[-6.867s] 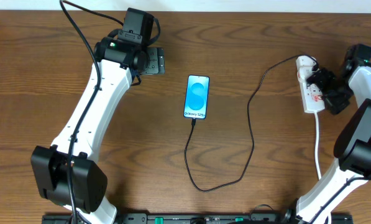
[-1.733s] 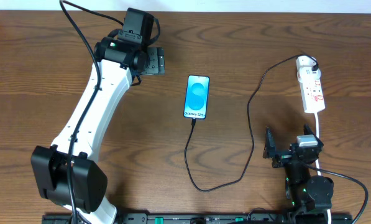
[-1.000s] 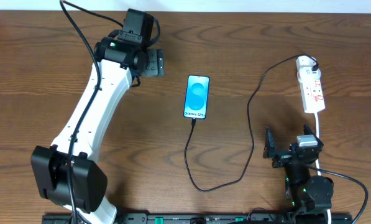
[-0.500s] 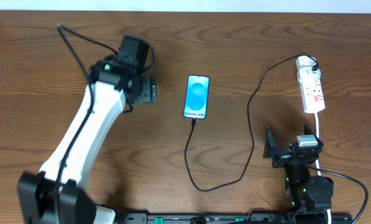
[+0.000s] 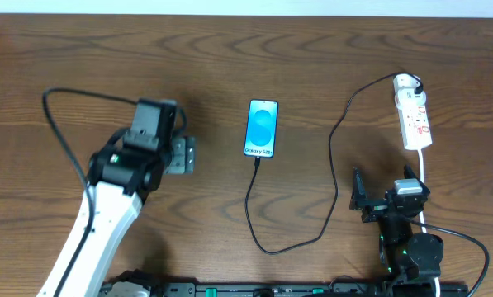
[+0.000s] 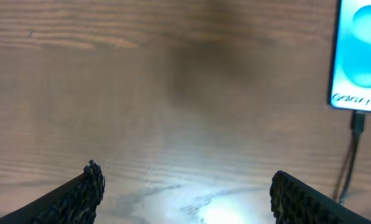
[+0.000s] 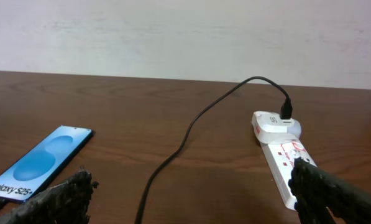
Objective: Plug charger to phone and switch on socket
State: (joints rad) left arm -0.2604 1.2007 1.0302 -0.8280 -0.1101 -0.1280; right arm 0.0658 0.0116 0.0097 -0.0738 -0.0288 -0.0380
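Observation:
The phone (image 5: 262, 129) lies flat mid-table with its blue screen lit; it also shows in both wrist views (image 6: 360, 56) (image 7: 39, 162). The black charger cable (image 5: 335, 140) meets the phone's near edge, loops toward the front and runs to the white plug on the socket (image 5: 414, 115). This white power strip (image 7: 283, 155) lies at the far right. My left gripper (image 5: 188, 155) hovers open over bare wood left of the phone, nothing between its fingers (image 6: 79, 194). My right gripper (image 5: 384, 191) rests open at the front right, short of the socket, its fingers (image 7: 325, 190) empty.
The charger's loop (image 5: 271, 247) lies on the wood between the two arms. The strip's white cord (image 5: 423, 177) runs toward the front beside my right arm. A pale wall (image 7: 185, 31) stands behind the table's far edge.
My left arm has pulled back from the far left, carrying its open gripper nearer the front and level with the phone's near end. The right arm has moved too; the phone, cable and socket have not moved.

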